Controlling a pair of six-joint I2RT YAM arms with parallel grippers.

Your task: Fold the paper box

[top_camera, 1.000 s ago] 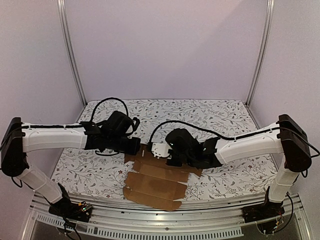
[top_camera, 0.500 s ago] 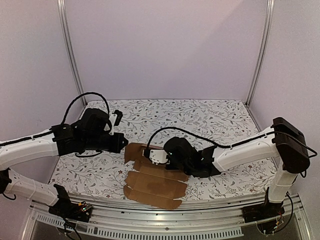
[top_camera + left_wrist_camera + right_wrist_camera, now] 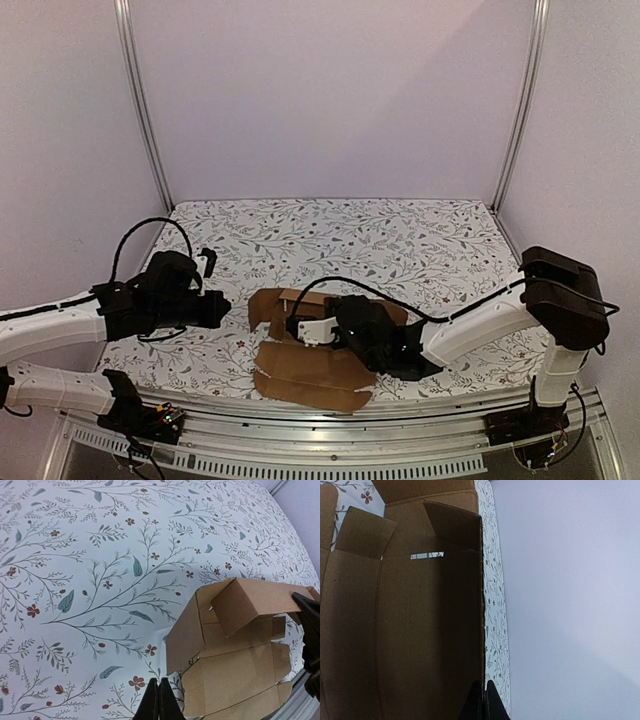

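The paper box (image 3: 312,372) is a brown die-cut cardboard sheet, partly folded, near the table's front middle. Its rear panels and a flap stand up and its front panels lie flat. My right gripper (image 3: 297,322) is low at the raised part. In the right wrist view the gripper (image 3: 484,700) is shut with an upright cardboard wall's (image 3: 420,630) edge running down between its tips. My left gripper (image 3: 218,306) is left of the box and apart from it. In the left wrist view it (image 3: 160,699) is shut and empty above the cloth, beside the cardboard's (image 3: 240,670) left edge.
The table is covered by a white floral cloth (image 3: 400,240). Metal frame posts (image 3: 140,110) stand at the back corners and plain pale walls enclose three sides. A metal rail (image 3: 330,430) runs along the front edge, just before the box.
My left arm has drawn back to the left, away from the box. My right gripper has turned almost in place, and the box's rear panels have risen from flat.
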